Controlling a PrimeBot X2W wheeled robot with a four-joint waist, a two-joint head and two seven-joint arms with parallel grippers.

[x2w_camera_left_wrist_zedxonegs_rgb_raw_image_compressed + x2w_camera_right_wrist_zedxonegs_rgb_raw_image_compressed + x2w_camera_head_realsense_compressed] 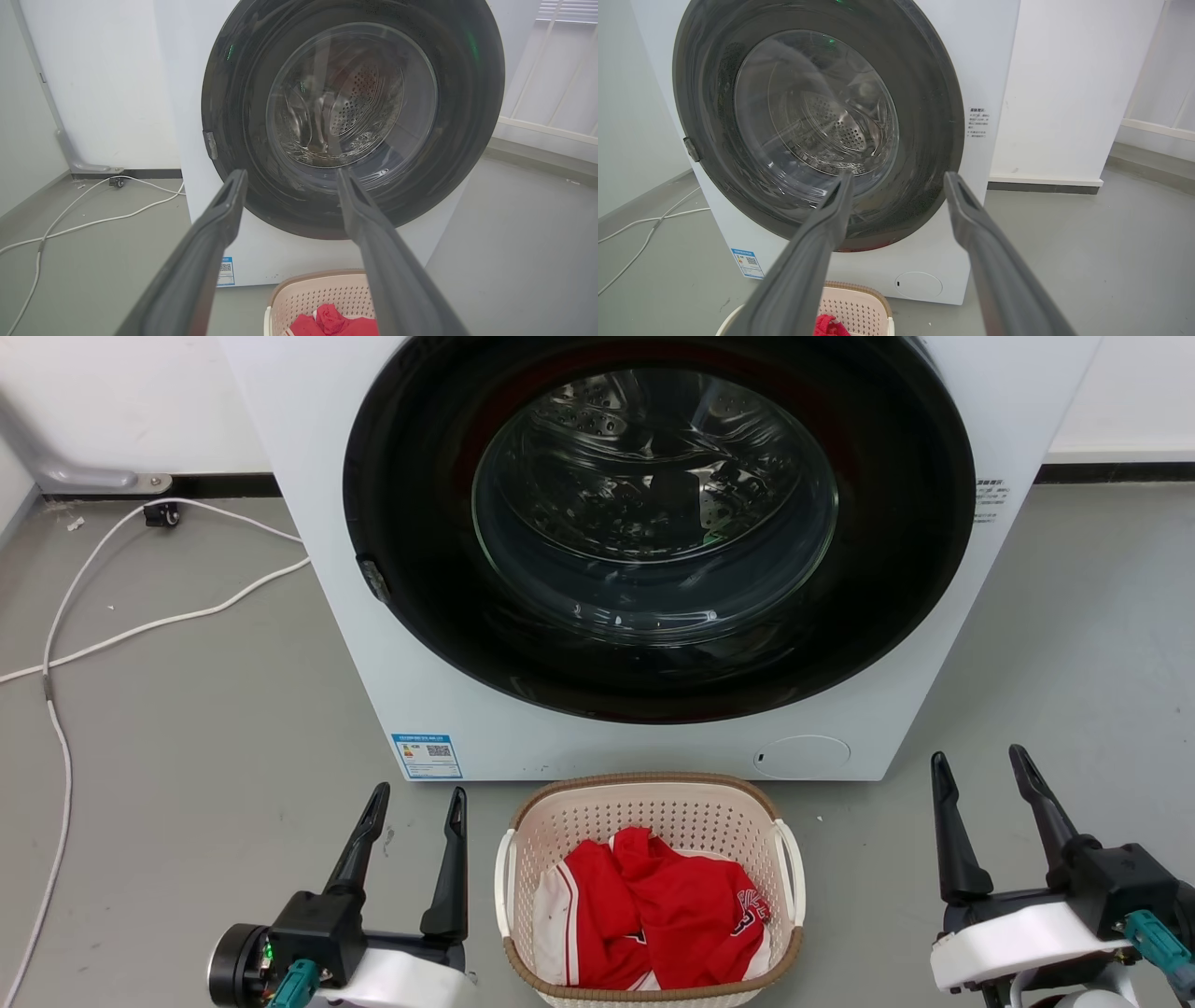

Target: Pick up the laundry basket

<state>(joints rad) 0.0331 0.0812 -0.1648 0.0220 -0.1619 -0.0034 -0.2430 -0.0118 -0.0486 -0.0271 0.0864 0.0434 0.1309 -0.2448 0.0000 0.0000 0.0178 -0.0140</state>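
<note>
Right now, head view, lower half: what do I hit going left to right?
Loose white cable → left end effector, dark fingers apart → cream perforated plastic laundry basket with brown woven-look rim, red-and-white garment inside → right end effector, fingers apart.

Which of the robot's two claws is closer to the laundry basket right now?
Left. The left gripper sits just beside the laundry basket, with a small gap; the right gripper stands farther off on the other side.

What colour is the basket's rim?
Brown, woven-look rim on the basket; clearest in the head view.
</note>
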